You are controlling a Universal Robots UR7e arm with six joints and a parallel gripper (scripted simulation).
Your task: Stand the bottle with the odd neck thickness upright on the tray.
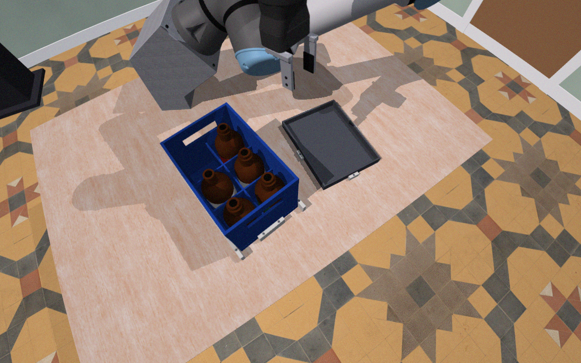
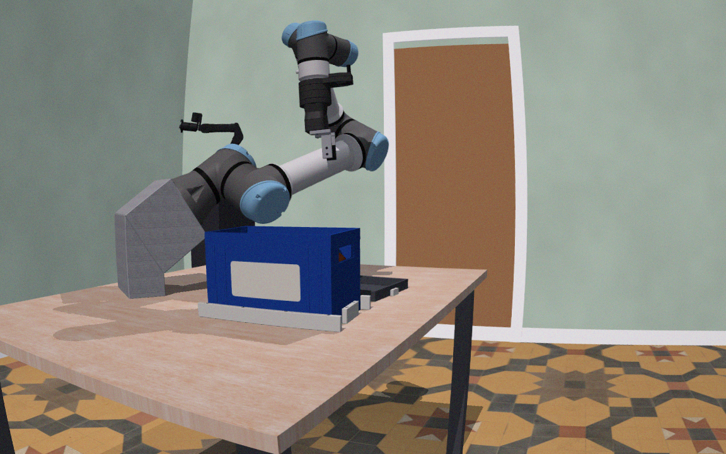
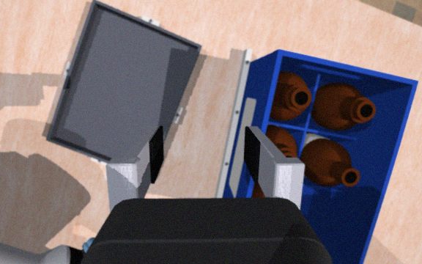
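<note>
The blue crate (image 1: 290, 197) (image 2: 275, 246) (image 3: 390, 110) holds five brown bottles standing upright; its rear compartment away from the tray is empty. The middle bottle on that side (image 1: 217, 185) (image 3: 326, 161) shows a narrower ring below its opening than its front neighbour (image 1: 237, 212) (image 3: 337, 106). On the tray side stand the front bottle (image 1: 269, 187) (image 3: 288, 97), middle bottle (image 1: 248, 167) (image 3: 278, 141) and rear bottle (image 1: 228, 144), the last two partly hidden by my finger in the wrist view. The dark tray (image 1: 329, 130) (image 2: 382, 286) (image 3: 123, 73) is empty. My gripper (image 1: 299, 79) (image 2: 330, 157) (image 3: 204, 143) is open and empty, high above the table.
Light locating strips (image 1: 271, 229) (image 2: 270, 318) (image 3: 237, 111) stand along the crate's base, and small blocks (image 1: 353, 175) (image 3: 179, 115) beside the tray. The crate walls rise around the bottles. The grey arm base (image 1: 173, 67) (image 2: 151, 243) stands behind the crate.
</note>
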